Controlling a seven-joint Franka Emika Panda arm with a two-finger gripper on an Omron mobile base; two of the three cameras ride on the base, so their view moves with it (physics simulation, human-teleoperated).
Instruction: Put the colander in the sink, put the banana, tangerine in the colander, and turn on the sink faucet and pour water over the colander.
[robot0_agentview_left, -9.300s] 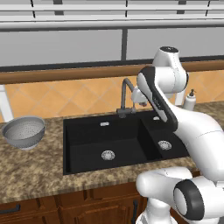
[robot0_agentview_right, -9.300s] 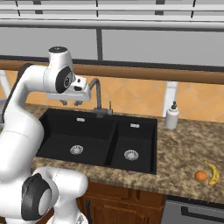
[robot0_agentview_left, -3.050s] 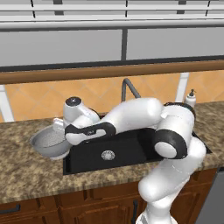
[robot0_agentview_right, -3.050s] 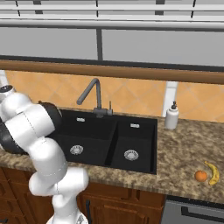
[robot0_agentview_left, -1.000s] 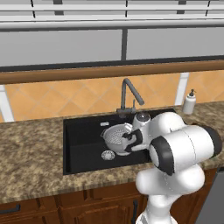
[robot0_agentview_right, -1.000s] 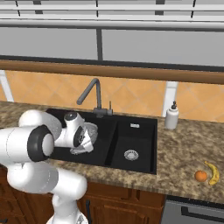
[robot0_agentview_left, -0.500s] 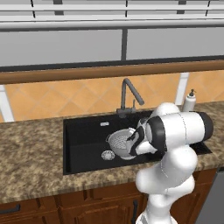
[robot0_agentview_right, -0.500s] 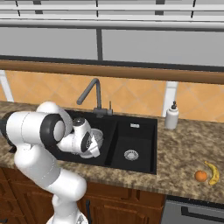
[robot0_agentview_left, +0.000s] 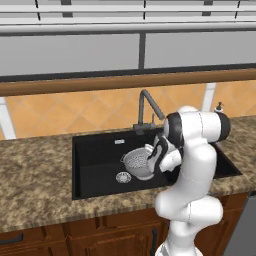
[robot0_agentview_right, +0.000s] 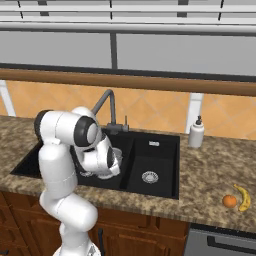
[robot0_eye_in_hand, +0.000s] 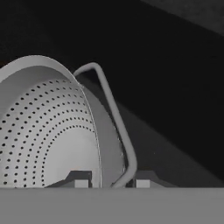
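**Op:** I have the colander (robot0_agentview_left: 138, 164) down in the large basin of the sink (robot0_agentview_left: 95, 165), tilted, just beside the round drain (robot0_agentview_left: 123, 176). The gripper (robot0_eye_in_hand: 108, 183) is clamped on its rim by the side handle (robot0_eye_in_hand: 114, 127); through the hand camera I see one finger tip inside the bowl and one outside the wall.

**Spotter:** Is it resting on the basin floor?

**Op:** I can't tell. It looks low, but the arm hides its underside in the right base view.

**Spotter:** So how do you finish this step?

**Op:** My plan: level the wrist so the bowl sits upright, ease it down until it bears on the floor, then let go and lift straight out, clear of the handle loop. I want it under the faucet (robot0_agentview_left: 148, 108). The banana (robot0_agentview_right: 244, 198) and tangerine (robot0_agentview_right: 229, 201) wait on the counter (robot0_agentview_right: 210, 175), side by side to the right.
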